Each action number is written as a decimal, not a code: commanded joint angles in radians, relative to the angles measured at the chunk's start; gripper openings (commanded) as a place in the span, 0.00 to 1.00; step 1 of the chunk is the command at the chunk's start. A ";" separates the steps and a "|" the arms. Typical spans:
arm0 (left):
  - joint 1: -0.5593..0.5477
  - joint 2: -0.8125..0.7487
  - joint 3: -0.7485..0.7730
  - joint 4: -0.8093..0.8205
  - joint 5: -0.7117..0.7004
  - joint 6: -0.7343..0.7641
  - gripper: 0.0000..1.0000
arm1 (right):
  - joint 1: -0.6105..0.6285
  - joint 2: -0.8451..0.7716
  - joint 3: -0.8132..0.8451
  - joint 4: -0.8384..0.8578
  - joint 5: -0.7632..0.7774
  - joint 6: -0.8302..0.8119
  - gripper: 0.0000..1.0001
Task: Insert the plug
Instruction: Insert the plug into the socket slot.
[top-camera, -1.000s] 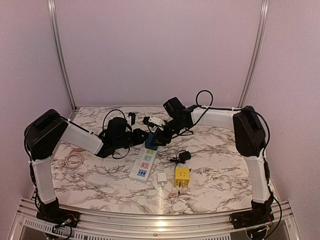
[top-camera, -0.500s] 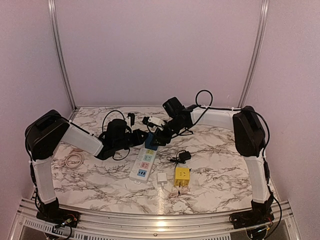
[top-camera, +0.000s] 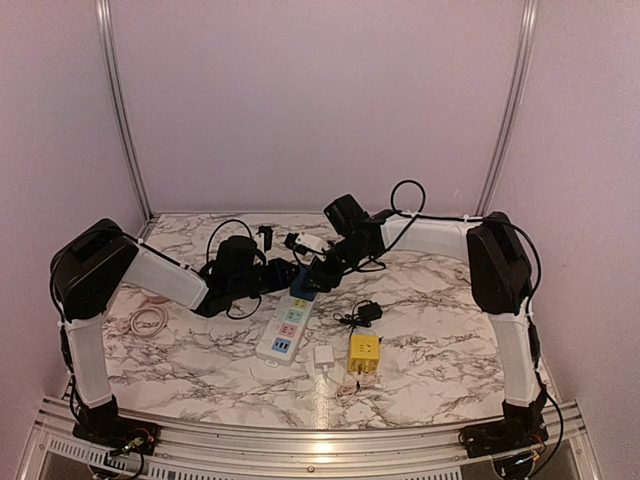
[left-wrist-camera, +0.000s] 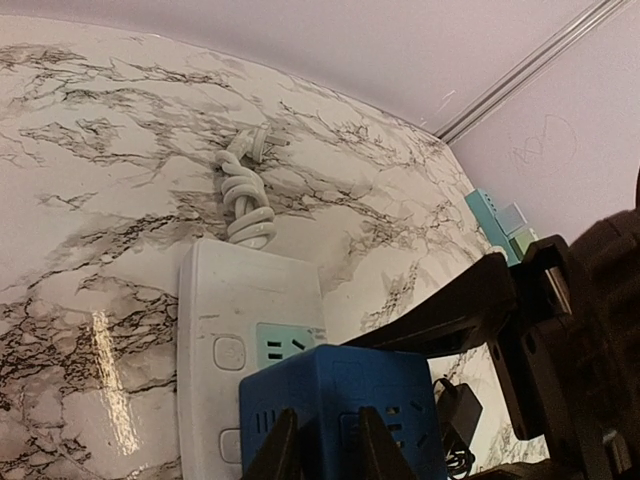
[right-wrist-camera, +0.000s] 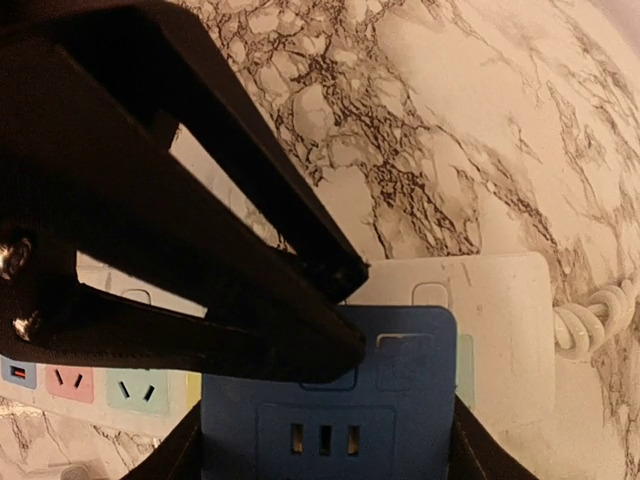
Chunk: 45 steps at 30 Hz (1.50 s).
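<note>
The plug is a blue cube adapter (top-camera: 302, 281) standing on the far end of the white power strip (top-camera: 284, 328). In the right wrist view the cube (right-wrist-camera: 400, 400) sits between my right gripper's (right-wrist-camera: 325, 445) two fingers, which are shut on its sides. My left gripper (left-wrist-camera: 325, 445) comes in from the left, its fingertips (left-wrist-camera: 285, 450) only narrowly apart and resting on the cube's top face (left-wrist-camera: 340, 390), with nothing between them. A green socket (left-wrist-camera: 285, 345) of the strip (left-wrist-camera: 240, 290) shows just beyond the cube. The cube's prongs are hidden.
A yellow cube adapter (top-camera: 363, 350), a white charger (top-camera: 324, 357) and a black adapter with cord (top-camera: 368, 313) lie right of the strip. A coiled white cable (top-camera: 148, 320) lies at the left. The strip's own bundled cord (left-wrist-camera: 245, 195) runs toward the back wall.
The left gripper's fingers have parted slightly on top of the blue cube. The right arm, the cube and the strip have hardly moved.
</note>
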 joint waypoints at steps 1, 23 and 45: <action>-0.034 0.018 0.003 -0.181 0.061 0.024 0.20 | 0.007 0.027 -0.047 -0.075 0.086 0.038 0.59; -0.032 -0.019 0.053 -0.238 0.028 0.048 0.25 | -0.005 -0.146 -0.087 -0.022 0.014 0.055 0.72; -0.040 -0.202 0.035 -0.296 -0.038 0.070 0.87 | 0.047 -0.698 -0.718 -0.046 0.022 0.268 0.95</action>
